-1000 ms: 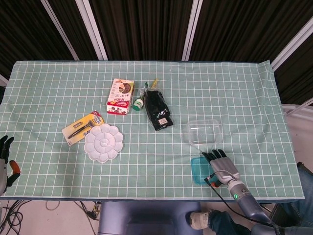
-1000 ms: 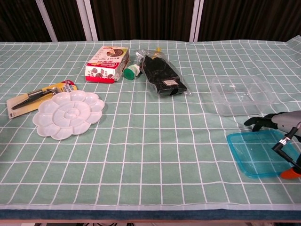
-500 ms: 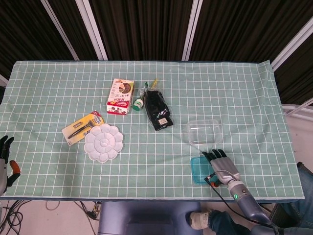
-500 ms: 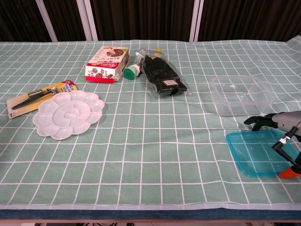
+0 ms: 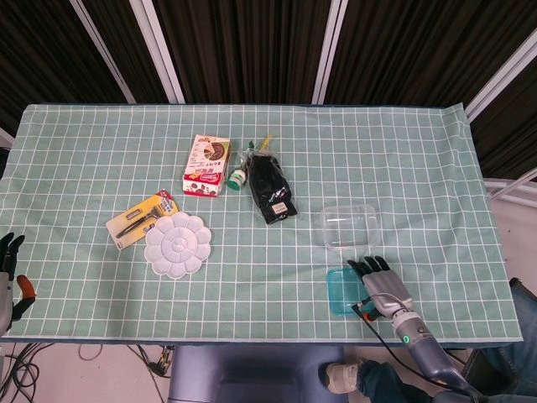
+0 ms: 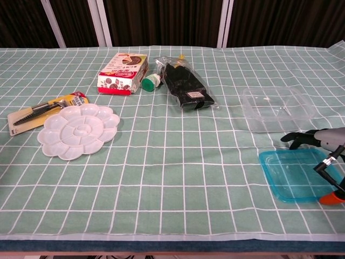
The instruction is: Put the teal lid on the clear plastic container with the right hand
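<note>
The teal lid [image 5: 342, 291] [image 6: 291, 175] lies flat on the checked cloth near the front right edge. Just behind it stands the clear plastic container [image 5: 349, 227] [image 6: 276, 108], uncovered and with nothing in it. My right hand [image 5: 382, 281] [image 6: 323, 141] hovers over the lid's right side with its dark fingers spread toward the container and holds nothing. Whether it touches the lid I cannot tell. My left hand [image 5: 8, 264] hangs off the table's front left corner, fingers apart, holding nothing.
A white flower-shaped palette [image 5: 177, 244] [image 6: 79, 131] and a yellow carded tool [image 5: 143, 217] lie at the left. A snack box [image 5: 207, 165], a green-capped bottle [image 5: 237, 179] and a black packet [image 5: 270, 190] sit mid-table. The table's front edge runs close to the lid.
My right hand has shifted very slightly toward the front right. The lid and the container have stayed in place.
</note>
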Robot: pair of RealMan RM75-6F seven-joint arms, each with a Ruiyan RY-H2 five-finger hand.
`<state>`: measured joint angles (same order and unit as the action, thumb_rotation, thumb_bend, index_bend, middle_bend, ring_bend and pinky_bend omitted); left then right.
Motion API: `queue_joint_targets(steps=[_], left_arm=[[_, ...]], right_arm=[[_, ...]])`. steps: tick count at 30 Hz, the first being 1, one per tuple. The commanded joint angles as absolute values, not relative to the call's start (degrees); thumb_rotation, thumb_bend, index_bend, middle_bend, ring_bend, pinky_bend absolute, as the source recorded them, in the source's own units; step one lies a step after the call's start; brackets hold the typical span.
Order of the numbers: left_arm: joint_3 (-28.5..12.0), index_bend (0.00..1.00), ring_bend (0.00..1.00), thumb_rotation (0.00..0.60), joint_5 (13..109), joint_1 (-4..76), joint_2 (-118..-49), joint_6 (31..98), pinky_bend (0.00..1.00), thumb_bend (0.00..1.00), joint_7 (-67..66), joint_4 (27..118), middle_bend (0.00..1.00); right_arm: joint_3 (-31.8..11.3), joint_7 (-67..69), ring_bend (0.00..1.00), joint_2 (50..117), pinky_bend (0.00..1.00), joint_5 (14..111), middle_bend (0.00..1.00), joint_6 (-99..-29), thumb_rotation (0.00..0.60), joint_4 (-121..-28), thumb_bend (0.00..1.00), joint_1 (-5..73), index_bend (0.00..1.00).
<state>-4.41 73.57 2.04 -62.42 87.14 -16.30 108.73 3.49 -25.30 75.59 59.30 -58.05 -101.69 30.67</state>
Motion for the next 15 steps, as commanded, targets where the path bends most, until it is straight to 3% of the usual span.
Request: queue_joint_targets(steps=[1,15], left_arm=[[-4.4,0.05,0.0,0.6,73.5,2.0,-62.4,87.2,0.0,0.77,-16.3,108.7,0.0],[-4.4,0.05,0.0,0.6,73.4,2.1,-62.4,87.1,0.0,0.77,-16.5,108.8,0.0]], right_arm=[[3.4,-25.0,0.06,75.4,0.0,59.8,0.39,-58.2,0.6,-101.8,0.25,30.5,0.0],[2.7,-23.8,0.06,73.6,0.0,61.1,0.39,-57.6,0.6,-102.9,0.25,30.3,0.0]])
